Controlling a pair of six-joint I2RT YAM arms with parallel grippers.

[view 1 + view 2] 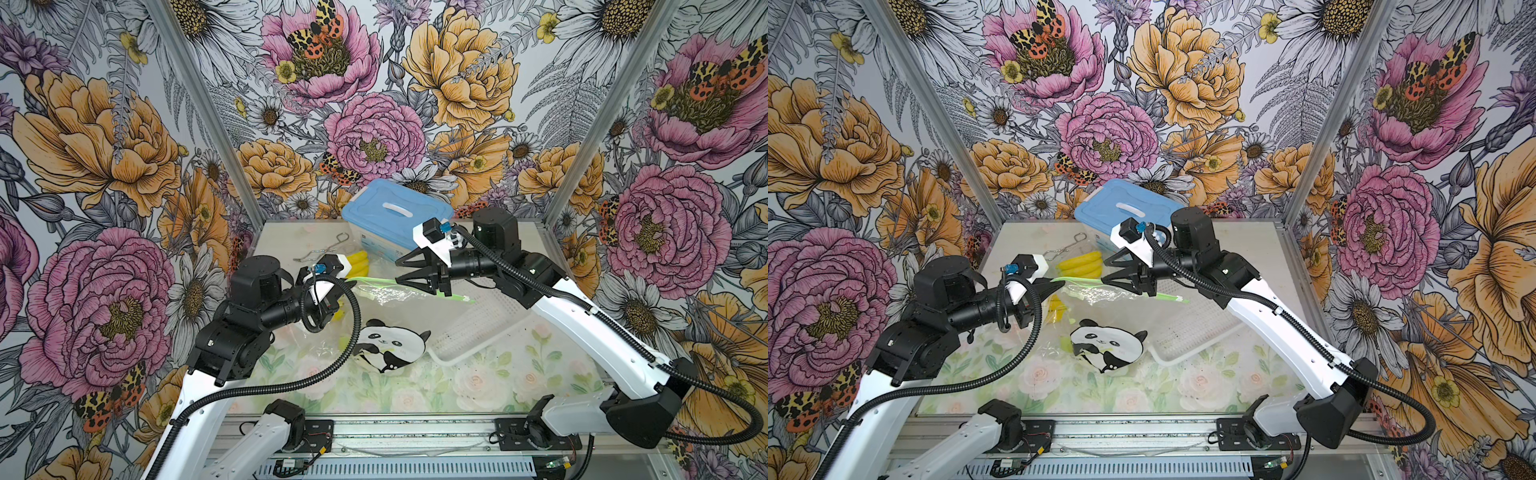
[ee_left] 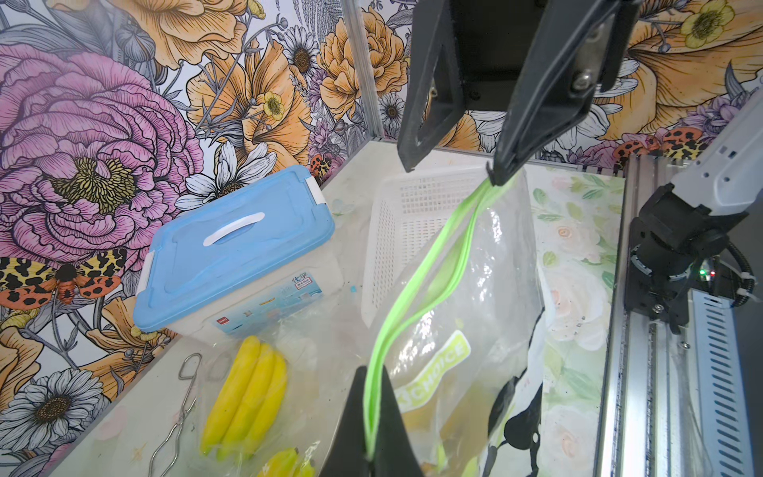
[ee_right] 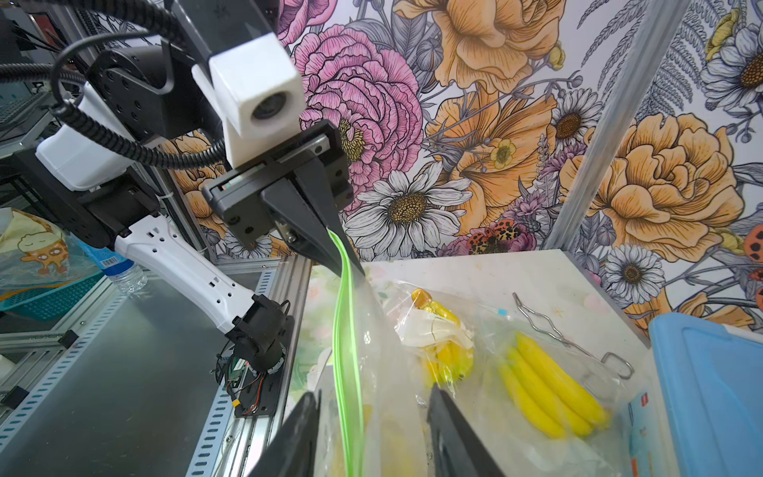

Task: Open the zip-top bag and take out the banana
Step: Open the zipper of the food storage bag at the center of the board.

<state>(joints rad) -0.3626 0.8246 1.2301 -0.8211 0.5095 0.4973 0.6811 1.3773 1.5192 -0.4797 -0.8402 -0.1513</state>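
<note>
bimanual cell, both top views and both wrist views. the left gripper (image 2: 373,384) is clenched on one end of the bright green zip strip (image 2: 421,289) of the clear plastic zip-top bag (image 1: 390,293). it holds that edge off the floral-printed table (image 1: 478,382) while the bag's body sags down to it. the right gripper (image 1: 399,272) is released, its jaws apart, and straddles the strip farther along; in the left wrist view one of its fingertips (image 2: 497,175) touches the strip without clamping it. the strip's two tracks gape slightly in the middle. a black-and-white panda figure (image 1: 390,345) lies at the bag's near end; whether it is printed on the bag cannot be told. one yellow banana bunch (image 2: 243,396) lies in its own clear film just beside the translucent box with a blue lid (image 1: 395,208), outside the held bag. a second bunch in crumpled film (image 3: 446,351) lies near the left gripper; whether it is inside the held bag cannot be told. also present: white perforated plastic basket (image 1: 478,320), bent metal wire tongs (image 1: 320,253).
</note>
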